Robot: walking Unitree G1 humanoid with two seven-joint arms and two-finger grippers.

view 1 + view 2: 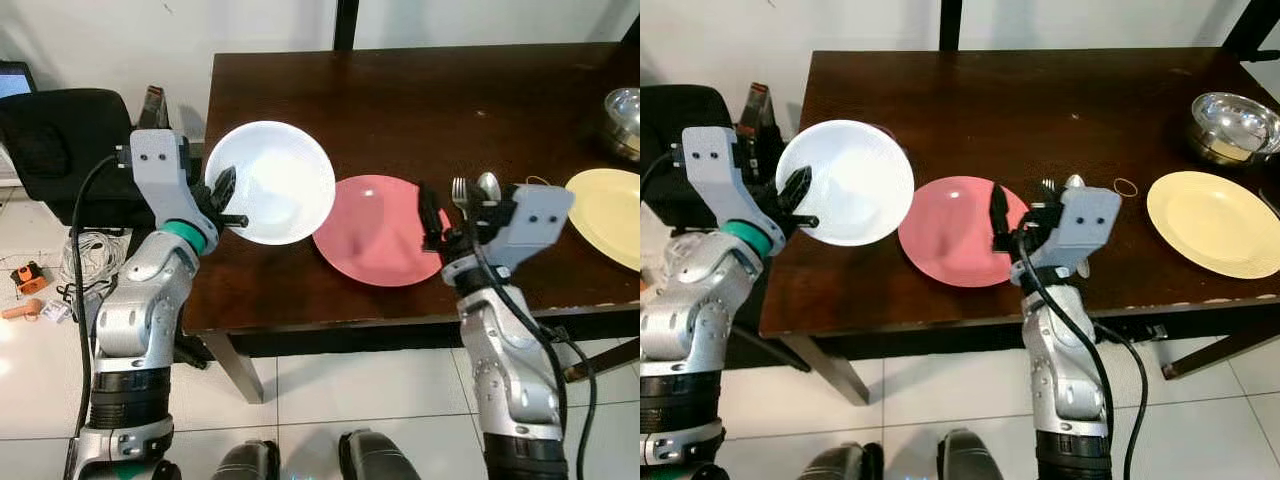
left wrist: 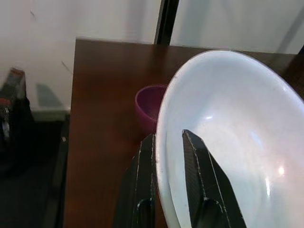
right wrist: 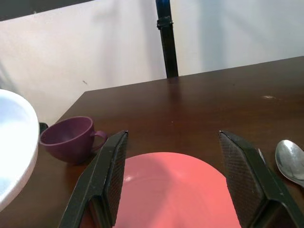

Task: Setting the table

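The left gripper point(image 2: 168, 156) has its jaws clamped on the rim of a white bowl point(image 1: 275, 180), holding it tilted above the left end of the dark surface point(image 1: 400, 100), with a purple cup point(image 3: 71, 139) just behind it. The right gripper point(image 3: 173, 178) hovers with jaws apart over a pink plate point(image 1: 375, 232). A fork point(image 1: 459, 192) and spoon point(image 1: 488, 187) lie just right of that plate, with a yellow plate point(image 1: 1210, 222) and steel bowl point(image 1: 1233, 124) farther right.
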